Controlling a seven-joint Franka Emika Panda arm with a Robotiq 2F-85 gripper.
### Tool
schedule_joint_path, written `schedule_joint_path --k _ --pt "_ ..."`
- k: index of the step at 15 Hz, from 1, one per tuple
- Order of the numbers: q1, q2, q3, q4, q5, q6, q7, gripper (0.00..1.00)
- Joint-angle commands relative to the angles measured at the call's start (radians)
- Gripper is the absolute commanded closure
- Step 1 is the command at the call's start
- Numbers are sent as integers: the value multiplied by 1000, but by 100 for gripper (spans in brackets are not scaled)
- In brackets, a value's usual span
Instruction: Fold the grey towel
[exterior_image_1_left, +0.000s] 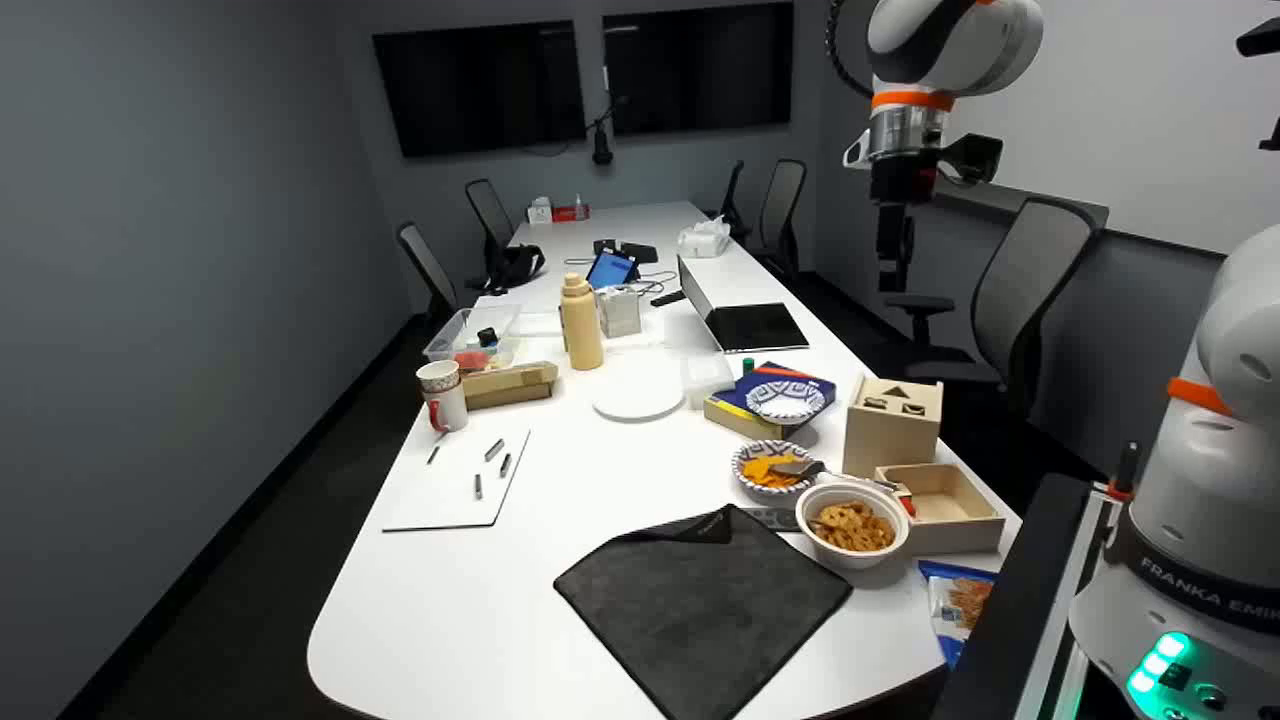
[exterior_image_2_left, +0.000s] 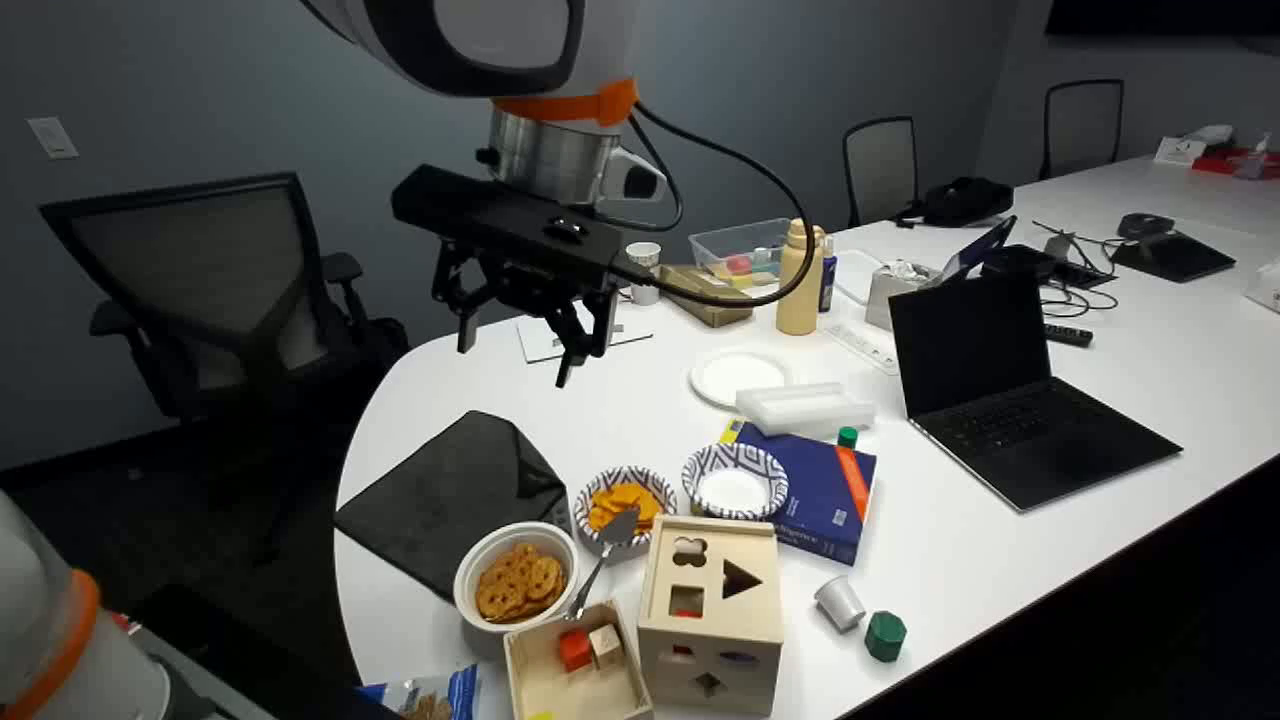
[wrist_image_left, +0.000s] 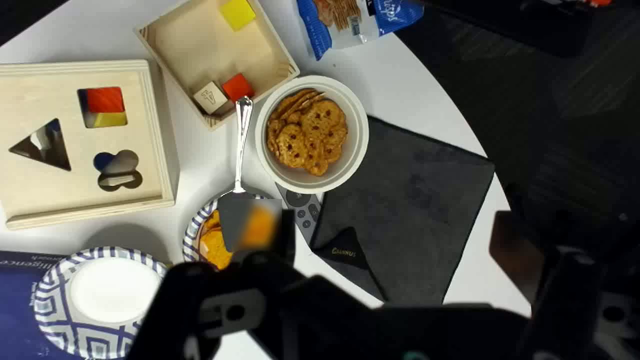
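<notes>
While the gripper (exterior_image_2_left: 518, 352) hangs above the table (exterior_image_1_left: 450, 610), its fingers spread and holding nothing, the towel (exterior_image_1_left: 705, 610) lies spread on it at the rounded end, one corner turned over. The step in hand appears to be the approach; the main fold is not yet made. The next move likely calls for descent to a free edge and a pinch. The cracker bowl (wrist_image_left: 364, 135) and remote (wrist_image_left: 303, 215) crowd one side, contact uncertain, and may hinder folding there; the open box (exterior_image_1_left: 955, 538) stands farther off.
</notes>
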Motion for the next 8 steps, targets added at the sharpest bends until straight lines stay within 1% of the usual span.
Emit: schedule_joint_path --k 1,5,6,8 --pt "-45 9 42 2 18 -3 -17 0" --pt "-45 9 42 4 18 -3 -17 0" --pt "-29 44 38 7 58 30 -29 0" --pt "-14 88 57 -13 133 110 -11 0"
